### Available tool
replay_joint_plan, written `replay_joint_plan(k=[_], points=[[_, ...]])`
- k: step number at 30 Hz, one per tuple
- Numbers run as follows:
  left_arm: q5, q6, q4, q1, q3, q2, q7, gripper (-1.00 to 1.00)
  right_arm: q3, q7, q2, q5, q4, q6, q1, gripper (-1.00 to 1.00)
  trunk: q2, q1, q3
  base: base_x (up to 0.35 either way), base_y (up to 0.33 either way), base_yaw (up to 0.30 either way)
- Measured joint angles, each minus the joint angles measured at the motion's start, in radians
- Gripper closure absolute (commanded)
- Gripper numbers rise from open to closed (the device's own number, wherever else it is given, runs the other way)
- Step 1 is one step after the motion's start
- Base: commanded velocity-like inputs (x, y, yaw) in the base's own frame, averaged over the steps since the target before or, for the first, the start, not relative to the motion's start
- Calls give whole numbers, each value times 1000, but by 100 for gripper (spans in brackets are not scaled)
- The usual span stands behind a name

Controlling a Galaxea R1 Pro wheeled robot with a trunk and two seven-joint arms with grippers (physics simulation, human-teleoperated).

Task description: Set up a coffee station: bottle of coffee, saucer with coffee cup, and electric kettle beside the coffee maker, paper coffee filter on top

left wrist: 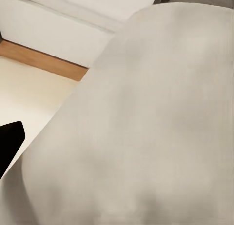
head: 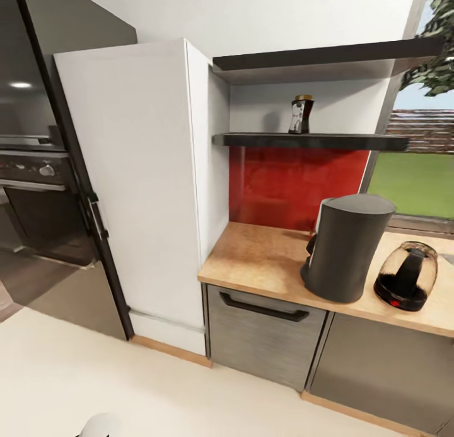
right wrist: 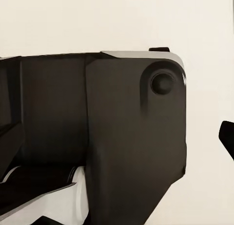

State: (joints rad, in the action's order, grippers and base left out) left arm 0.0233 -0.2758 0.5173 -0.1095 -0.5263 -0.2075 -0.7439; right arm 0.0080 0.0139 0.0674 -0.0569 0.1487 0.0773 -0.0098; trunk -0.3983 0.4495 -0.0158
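In the head view the dark-grey coffee maker (head: 347, 248) stands on the light wood countertop (head: 258, 260), with the amber glass electric kettle (head: 407, 276) just to its right. The bottle of coffee (head: 301, 114) stands upright on the lower black kitchen shelf (head: 315, 141), above the red backsplash. In the left wrist view one black fingertip (left wrist: 9, 142) of my left gripper shows beside a pale rounded part of my own body (left wrist: 146, 127). In the right wrist view one black fingertip (right wrist: 227, 137) shows beside a black part of my base (right wrist: 97, 132). Both hang over the cream floor, far from the counter.
A tall white cabinet (head: 135, 185) stands left of the counter, with a dark oven unit (head: 38, 197) further left. An upper black shelf (head: 328, 55) hangs above the lower one. Grey cabinet fronts (head: 265, 330) sit under the counter. A window (head: 419, 172) is at the right.
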Motion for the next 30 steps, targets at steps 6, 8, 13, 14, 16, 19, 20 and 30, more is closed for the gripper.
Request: replay_joint_plan(k=[6,8,13,14,16,19,20,30], points=[[0,0,0,0,1,0,0,100,0,0,0,0,0,0,0,-100,0,0,0,0,0,-265],[-1,0,0,0,1,-1,0,100,-1,0,0,0,0,0,0,-100,0,0,0,0,0,-265],[-1,0,0,0,1,-1,0,100,-1,-1,0,0,1,0,0,-100,0,0,0,0,0,-265],[-1,0,0,0,1,-1,0,100,-1,-1,0,0,1,0,0,-100,0,0,0,0,0,-265],[-1,0,0,0,1,-1,0,100,-2,-1,0,0,1,0,0,-100,0,0,0,0,0,-265],[-1,0,0,0,1,-1,0,100,-2,-1,0,0,2,0,0,-100,0,0,0,0,0,-265],[-1,0,0,0,1,-1,0,100,-3,-2,0,0,2,0,0,-100,0,0,0,0,0,-255],[-1,0,1,0,1,-1,0,100,-7,-3,0,-4,5,-2,0,-100,0,0,0,0,0,-254]])
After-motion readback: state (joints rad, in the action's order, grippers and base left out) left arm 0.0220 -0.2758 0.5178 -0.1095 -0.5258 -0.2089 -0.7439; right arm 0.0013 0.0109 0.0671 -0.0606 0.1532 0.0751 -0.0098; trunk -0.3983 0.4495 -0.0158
